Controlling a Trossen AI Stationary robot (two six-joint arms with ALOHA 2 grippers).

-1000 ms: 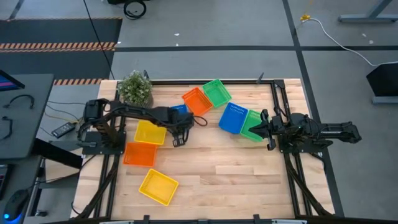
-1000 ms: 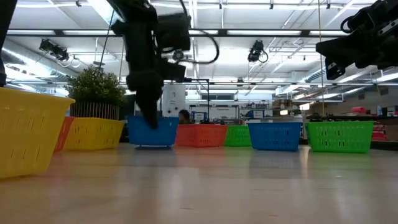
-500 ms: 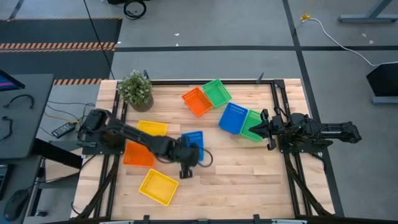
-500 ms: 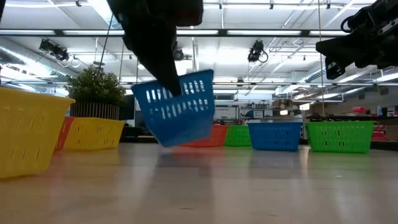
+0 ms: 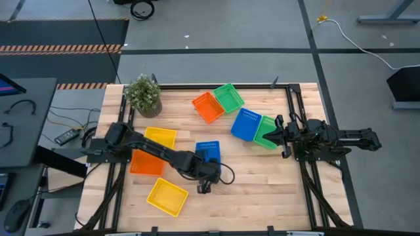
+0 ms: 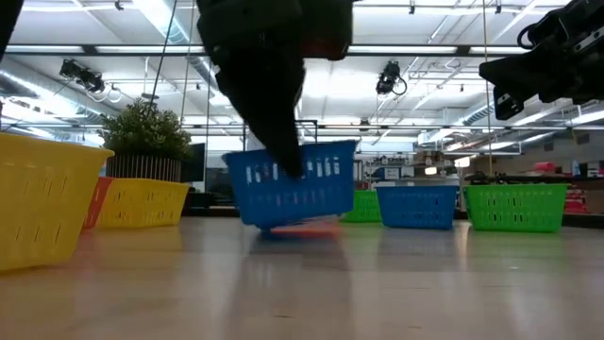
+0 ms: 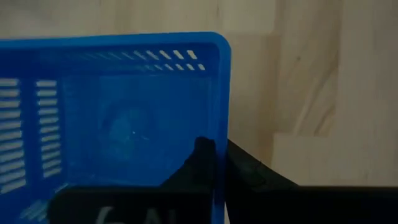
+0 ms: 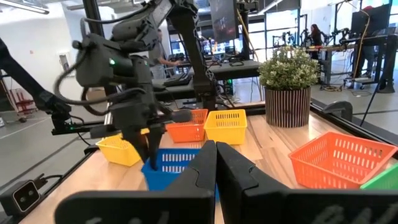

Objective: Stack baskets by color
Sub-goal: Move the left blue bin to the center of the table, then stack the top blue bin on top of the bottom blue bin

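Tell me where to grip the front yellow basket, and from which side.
Take a long wall at its middle, from straight above, one finger inside and one outside. The yellow basket lies open side up, with thin upright walls.

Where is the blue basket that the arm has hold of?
In the high view, the blue basket sits near the table's middle, right of a yellow basket, with the left gripper on its near edge. In the low view it looks slightly tilted, at the tabletop.

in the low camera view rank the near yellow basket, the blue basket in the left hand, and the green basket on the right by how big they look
1. Near yellow basket, largest, though closest to the camera and partly cut off.
2. Blue basket gripped by the left hand.
3. Green basket, smallest, farthest back.
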